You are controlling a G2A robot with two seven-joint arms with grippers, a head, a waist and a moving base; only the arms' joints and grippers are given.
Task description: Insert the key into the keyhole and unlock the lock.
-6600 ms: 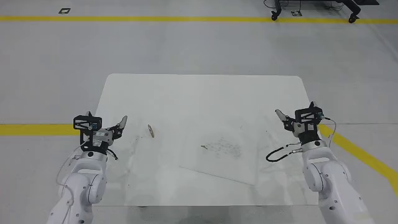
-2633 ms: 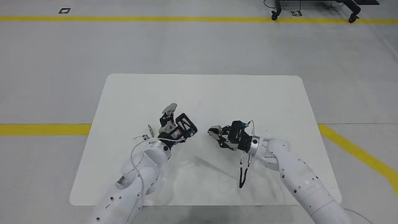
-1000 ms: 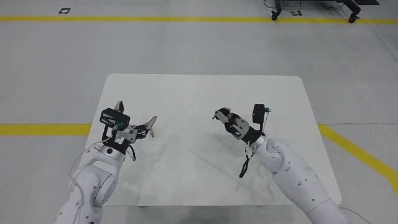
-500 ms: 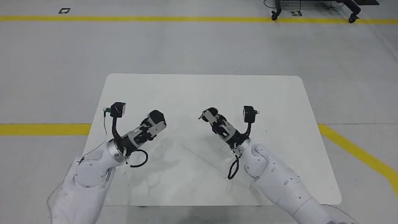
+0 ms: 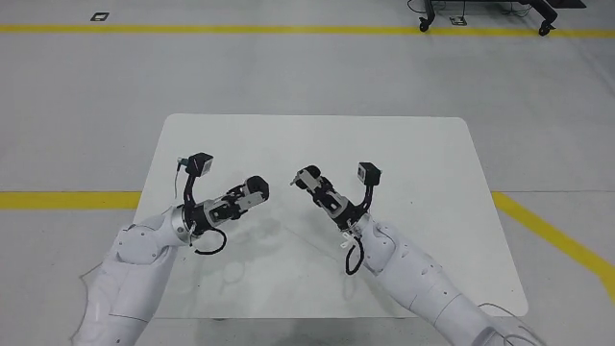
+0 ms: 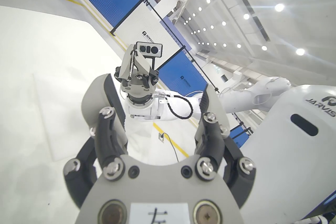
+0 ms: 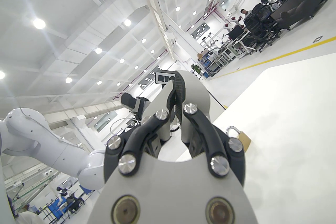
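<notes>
Padlock (image 7: 240, 139) lying on white surface (image 7: 288, 104) in the right wrist view, just beside right gripper (image 7: 175, 86), jaws pressed together. Left wrist view: left gripper (image 6: 157, 83), jaws spread wide, facing right gripper. From above: both grippers near frame centre, tips apart.

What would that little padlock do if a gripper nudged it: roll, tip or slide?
The padlock seems to lie flat on the smooth white table, so it would probably slide rather than roll or tip. Its brass-coloured body and shiny shackle look like metal, so it is likely rigid and heavy for its size.
</notes>
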